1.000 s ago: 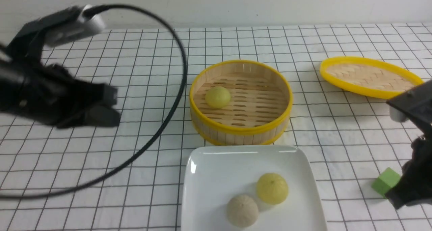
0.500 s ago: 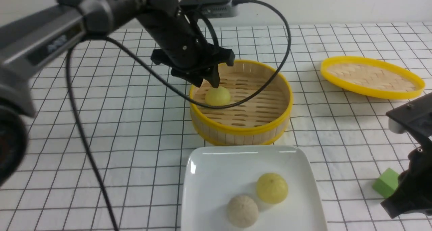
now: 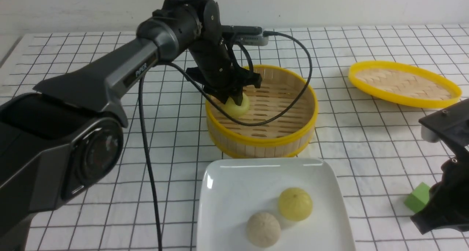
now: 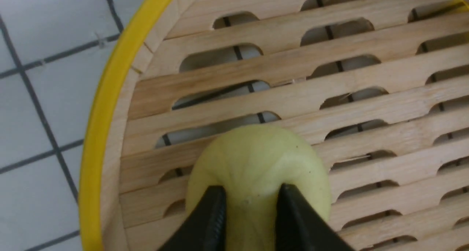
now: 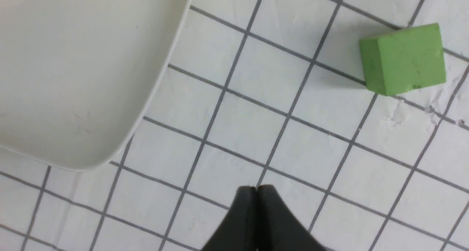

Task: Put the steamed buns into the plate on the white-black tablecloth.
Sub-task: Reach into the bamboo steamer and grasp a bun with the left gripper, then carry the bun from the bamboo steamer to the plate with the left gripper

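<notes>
Left arm [image 3: 121, 71] stretched forward, left gripper [image 4: 251, 210] pointing down, jaws pinching a steamed bun [image 4: 256, 159]. Right gripper [image 5: 256, 196] low, jaws fully together.

You had two steamed buns [image 3: 295, 204]: one on the plate [image 3: 234, 170], and the second steamed bun [image 3: 238, 111] in the one steamer basket [image 3: 256, 143] just behind the plate. One beige-grey bun [image 3: 263, 229] also lay on the plate. Right of the plate you had one lid [image 3: 403, 83] and one green block [image 3: 417, 197].

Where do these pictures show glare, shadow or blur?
Front view: sharp, with glare streaks on the rim of the plate. Left wrist view: the steamed bun is clear, partly shaded by the gripper. Right wrist view: the green block casts a soft shadow; no blur.
</notes>
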`<state>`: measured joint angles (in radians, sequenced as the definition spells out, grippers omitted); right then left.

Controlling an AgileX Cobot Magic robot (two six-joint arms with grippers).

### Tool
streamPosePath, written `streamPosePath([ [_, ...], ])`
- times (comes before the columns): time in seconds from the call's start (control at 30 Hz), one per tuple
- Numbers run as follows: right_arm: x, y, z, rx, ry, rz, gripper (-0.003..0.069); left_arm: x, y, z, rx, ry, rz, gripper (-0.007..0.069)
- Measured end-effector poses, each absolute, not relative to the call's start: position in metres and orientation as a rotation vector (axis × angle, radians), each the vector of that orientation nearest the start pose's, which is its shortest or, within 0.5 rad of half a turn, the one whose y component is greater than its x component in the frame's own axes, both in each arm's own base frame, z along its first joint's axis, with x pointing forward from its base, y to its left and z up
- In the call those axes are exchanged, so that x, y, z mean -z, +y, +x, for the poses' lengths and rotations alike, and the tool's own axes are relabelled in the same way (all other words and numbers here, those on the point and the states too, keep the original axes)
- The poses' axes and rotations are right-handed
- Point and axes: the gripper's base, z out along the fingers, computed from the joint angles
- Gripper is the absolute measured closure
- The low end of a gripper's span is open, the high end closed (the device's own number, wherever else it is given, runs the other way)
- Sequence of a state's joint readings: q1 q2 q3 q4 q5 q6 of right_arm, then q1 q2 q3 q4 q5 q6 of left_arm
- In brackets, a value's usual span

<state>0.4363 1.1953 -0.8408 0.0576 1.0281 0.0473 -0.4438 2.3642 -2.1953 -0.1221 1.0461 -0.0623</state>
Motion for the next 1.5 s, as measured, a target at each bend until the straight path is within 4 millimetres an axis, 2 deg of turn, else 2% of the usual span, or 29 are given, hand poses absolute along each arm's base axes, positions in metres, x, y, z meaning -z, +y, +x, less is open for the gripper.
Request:
streamPosePath([
  [0.03, -0.267, 0.091, 0.184, -0.174, 2.835, -0.523, 0.065, -0.215, -0.231, 0.464, 0.312, 2.687, 0.464, 0.0528],
  [0.1, -0.267, 0.091, 0.183, -0.177, 2.835, -0.522, 0.0648, -0.219, -0.231, 0.463, 0.314, 2.688, 0.462, 0.0567],
  [0.13, -0.267, 0.091, 0.183, -0.177, 2.835, -0.522, 0.0646, -0.228, -0.23, 0.459, 0.322, 2.689, 0.461, 0.0596],
  [0.2, -0.267, 0.091, 0.184, -0.178, 2.833, -0.521, 0.0646, -0.259, -0.225, 0.448, 0.331, 2.679, 0.468, 0.0603],
  [0.23, -0.267, 0.091, 0.184, -0.178, 2.833, -0.521, 0.0646, -0.258, -0.225, 0.447, 0.329, 2.685, 0.469, 0.0603],
  [0.33, -0.267, 0.091, 0.184, -0.178, 2.833, -0.521, 0.0645, -0.331, -0.21, 0.417, 0.338, 2.61, 0.479, 0.0603],
  [0.37, -0.267, 0.091, 0.184, -0.178, 2.833, -0.521, 0.0645, -0.335, -0.209, 0.415, 0.338, 2.603, 0.479, 0.0603],
  [0.43, -0.268, 0.091, 0.184, -0.177, 2.832, -0.523, 0.0643, -0.379, -0.195, 0.387, 0.356, 2.525, 0.475, 0.0603],
  [0.47, -0.268, 0.091, 0.184, -0.177, 2.832, -0.523, 0.0641, -0.386, -0.191, 0.376, 0.371, 2.526, 0.475, 0.0603],
  [0.5, -0.268, 0.091, 0.184, -0.177, 2.832, -0.523, 0.0641, -0.387, -0.191, 0.374, 0.374, 2.528, 0.475, 0.0603],
  [0.53, -0.268, 0.091, 0.184, -0.176, 2.832, -0.523, 0.0638, -0.385, -0.188, 0.36, 0.395, 2.563, 0.483, 0.0603],
  [0.6, -0.268, 0.091, 0.184, -0.176, 2.832, -0.523, 0.0635, -0.365, -0.188, 0.342, 0.405, 2.656, 0.512, 0.0603],
  [0.67, -0.268, 0.091, 0.184, -0.176, 2.832, -0.523, 0.0633, -0.335, -0.195, 0.327, 0.393, 2.76, 0.562, 0.0603],
  [0.7, -0.268, 0.091, 0.184, -0.176, 2.832, -0.523, 0.0633, -0.314, -0.201, 0.318, 0.381, 2.814, 0.593, 0.0603],
  [0.73, -0.268, 0.091, 0.184, -0.176, 2.831, -0.523, 0.0632, -0.304, -0.207, 0.313, 0.378, 2.83, 0.62, 0.0603],
  [0.77, -0.268, 0.091, 0.184, -0.177, 2.83, -0.523, 0.0631, -0.283, -0.215, 0.305, 0.372, 2.847, 0.651, 0.0602],
  [0.8, -0.268, 0.091, 0.184, -0.177, 2.83, -0.523, 0.063, -0.278, -0.219, 0.302, 0.372, 2.847, 0.668, 0.0601],
  [0.87, -0.268, 0.091, 0.184, -0.177, 2.828, -0.522, 0.0625, -0.253, -0.233, 0.294, 0.366, 2.833, 0.703, 0.0591],
  [0.93, -0.268, 0.091, 0.184, -0.178, 2.825, -0.522, 0.0623, -0.245, -0.237, 0.293, 0.359, 2.828, 0.709, 0.0584],
  [1.03, -0.269, 0.091, 0.184, -0.182, 2.812, -0.519, 0.062, -0.224, -0.25, 0.296, 0.342, 2.844, 0.697, 0.0514],
  [1.1, -0.276, 0.088, 0.179, -0.186, 2.774, -0.538, 0.062, -0.215, -0.253, 0.298, 0.34, 2.859, 0.671, 0.0434],
  [1.17, -0.283, 0.085, 0.173, -0.183, 2.742, -0.547, 0.062, -0.213, -0.254, 0.299, 0.341, 2.863, 0.654, 0.0391],
  [1.27, -0.308, 0.069, 0.146, -0.154, 2.66, -0.522, 0.062, -0.214, -0.254, 0.3, 0.333, 2.853, 0.652, 0.0243],
  [1.3, -0.309, 0.067, 0.144, -0.149, 2.654, -0.514, 0.062, -0.215, -0.254, 0.3, 0.334, 2.85, 0.652, 0.0243],
  [1.33, -0.319, 0.058, 0.129, -0.141, 2.605, -0.482, 0.062, -0.218, -0.254, 0.301, 0.337, 2.839, 0.652, 0.0187],
  [1.37, -0.322, 0.055, 0.124, -0.139, 2.587, -0.473, 0.062, -0.219, -0.254, 0.301, 0.339, 2.837, 0.651, 0.0182],
  [1.43, -0.334, 0.038, 0.095, -0.146, 2.425, -0.407, 0.0618, -0.223, -0.256, 0.303, 0.348, 2.819, 0.648, 0.0137],
  [1.47, -0.337, 0.036, 0.091, -0.157, 2.388, -0.396, 0.0618, -0.223, -0.256, 0.303, 0.348, 2.819, 0.648, 0.0136],
  [1.5, -0.339, 0.027, 0.075, -0.205, 2.237, -0.332, 0.0617, -0.223, -0.256, 0.303, 0.349, 2.818, 0.648, 0.0129],
])
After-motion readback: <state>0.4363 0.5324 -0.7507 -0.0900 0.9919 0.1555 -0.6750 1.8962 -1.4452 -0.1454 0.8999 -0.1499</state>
